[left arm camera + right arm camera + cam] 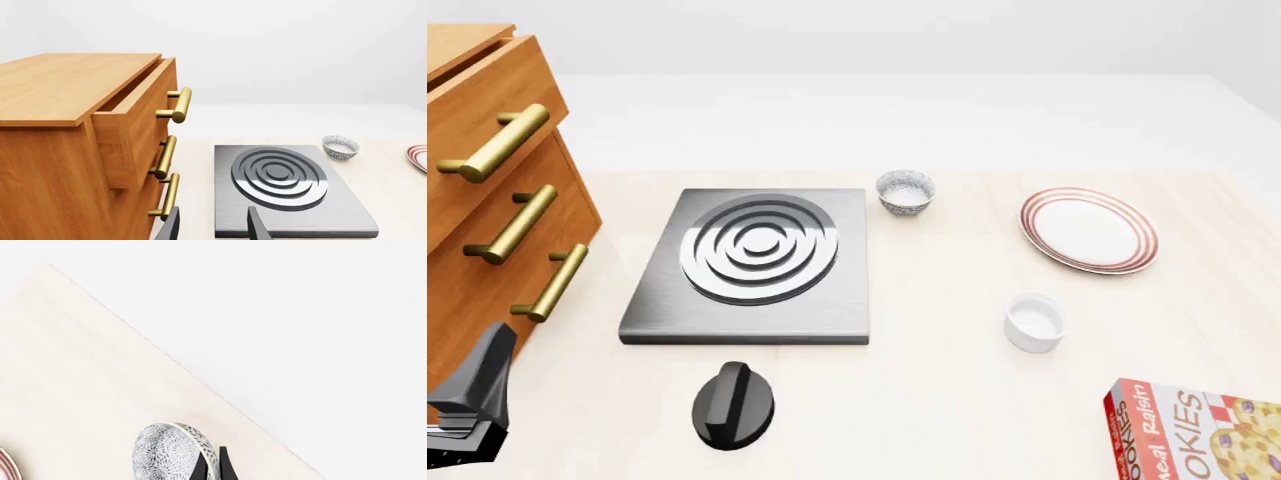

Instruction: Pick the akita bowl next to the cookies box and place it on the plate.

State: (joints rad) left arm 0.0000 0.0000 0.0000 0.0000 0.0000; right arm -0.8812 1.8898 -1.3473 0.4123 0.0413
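We find the akita bowl (175, 452) tipped on edge in the right wrist view, its rim pinched by the right gripper (212, 467), clear above the table (80, 390). The plate (1089, 230) lies bare; a second speckled bowl (905, 191) sits beside the burner slab (750, 264). The cookies box (1194, 428) lies near. The left gripper (213, 227) stands open, holding nothing.

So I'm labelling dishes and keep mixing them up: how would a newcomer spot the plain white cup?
Find the red-ringed plate on the table's right half; the white cup stands just nearer the camera, between that plate and the cookies box. Unlike the patterned bowl beside the stove, it is smooth, plain white and straight-sided.
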